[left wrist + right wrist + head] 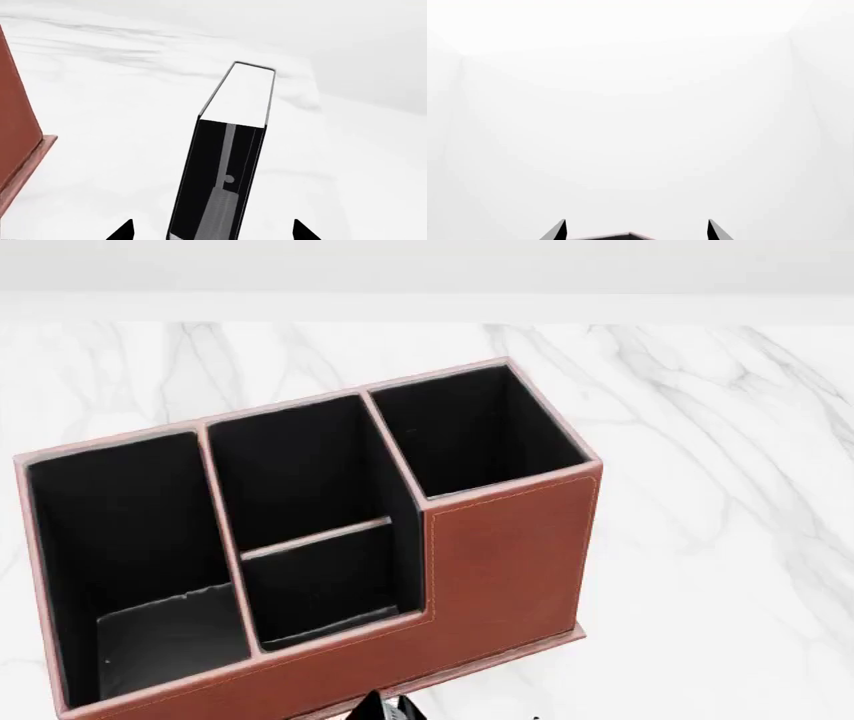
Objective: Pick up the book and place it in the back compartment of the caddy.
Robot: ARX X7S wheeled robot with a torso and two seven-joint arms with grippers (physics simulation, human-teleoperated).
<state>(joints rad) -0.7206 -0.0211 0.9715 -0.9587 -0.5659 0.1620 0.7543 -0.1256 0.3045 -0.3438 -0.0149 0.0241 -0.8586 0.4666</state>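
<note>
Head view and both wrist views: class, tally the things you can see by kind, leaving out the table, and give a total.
caddy: 1
book: 1
grippers: 2 (left gripper, right gripper)
Total: 4

Open marble table [721, 440] right of the caddy [507, 560]; four black compartments open-topped
</note>
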